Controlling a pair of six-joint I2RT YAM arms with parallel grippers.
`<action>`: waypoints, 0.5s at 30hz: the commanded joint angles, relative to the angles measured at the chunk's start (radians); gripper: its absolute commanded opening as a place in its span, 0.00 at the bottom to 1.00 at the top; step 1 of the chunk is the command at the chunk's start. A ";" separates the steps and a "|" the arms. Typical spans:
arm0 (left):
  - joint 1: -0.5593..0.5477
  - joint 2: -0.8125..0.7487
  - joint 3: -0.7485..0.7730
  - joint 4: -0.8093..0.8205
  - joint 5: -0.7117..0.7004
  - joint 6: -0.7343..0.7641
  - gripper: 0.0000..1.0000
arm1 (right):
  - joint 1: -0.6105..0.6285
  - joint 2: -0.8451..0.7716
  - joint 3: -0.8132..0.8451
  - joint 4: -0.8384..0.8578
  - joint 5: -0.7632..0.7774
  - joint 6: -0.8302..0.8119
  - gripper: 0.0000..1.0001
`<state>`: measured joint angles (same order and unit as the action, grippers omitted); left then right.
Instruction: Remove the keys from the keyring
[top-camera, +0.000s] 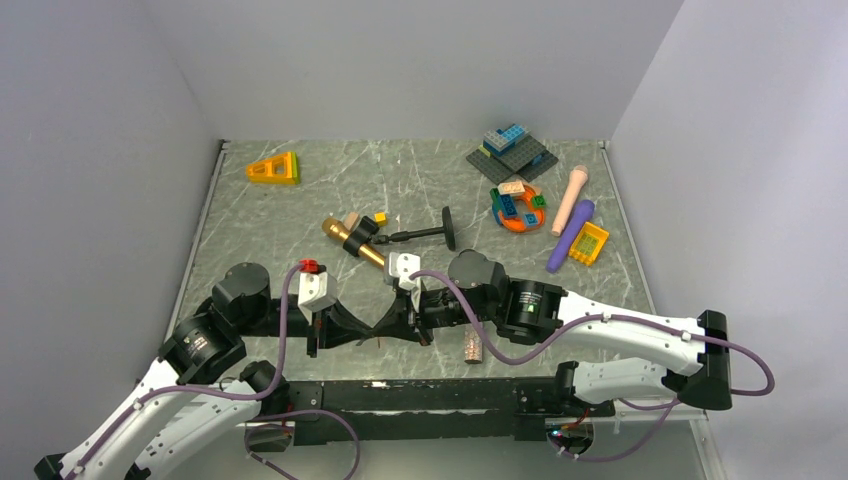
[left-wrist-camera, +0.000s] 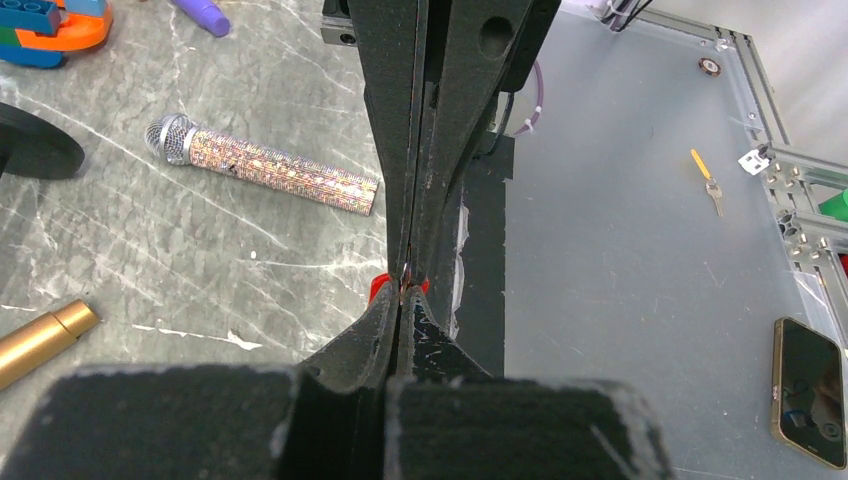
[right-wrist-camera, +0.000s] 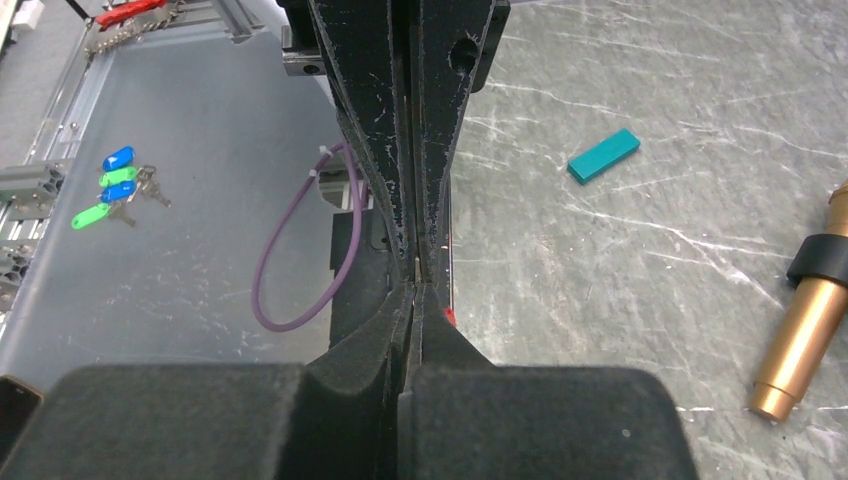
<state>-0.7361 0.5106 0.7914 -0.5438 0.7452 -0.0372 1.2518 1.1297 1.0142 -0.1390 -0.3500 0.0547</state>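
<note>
Red plastic of the keyring (left-wrist-camera: 381, 288) is glimpsed where the two grippers meet tip to tip over the near edge of the table (top-camera: 300, 205). The left gripper (left-wrist-camera: 400, 298) and right gripper (right-wrist-camera: 415, 290) are each clamped tight on it, fingers pressed together; the keys themselves are hidden.

Your table (left-wrist-camera: 150, 260) reads as polished grey stone, white-veined, with a faint sheen. The fingers (left-wrist-camera: 365, 338) of your left gripper (left-wrist-camera: 404, 298) are matt black and grainy, scuffed whitish along the edges. Note the glitter microphone (left-wrist-camera: 265, 170), sparkling with a metal-mesh head; the gold microphone (right-wrist-camera: 800, 345), satin metallic; the teal brick (right-wrist-camera: 603, 156), smooth plastic; and the phone (left-wrist-camera: 810, 390), with a glossy screen.
</note>
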 joint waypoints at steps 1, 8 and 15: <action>0.003 0.008 0.003 0.044 0.014 0.025 0.00 | 0.010 0.007 0.036 0.048 -0.012 -0.003 0.00; 0.004 0.024 -0.007 0.046 0.008 0.025 0.00 | 0.011 -0.005 0.014 0.100 -0.012 0.022 0.00; 0.004 0.025 -0.017 0.047 0.006 0.025 0.00 | 0.011 -0.011 -0.021 0.194 -0.009 0.061 0.00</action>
<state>-0.7361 0.5209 0.7883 -0.5526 0.7452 -0.0372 1.2514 1.1316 1.0008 -0.1261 -0.3477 0.0738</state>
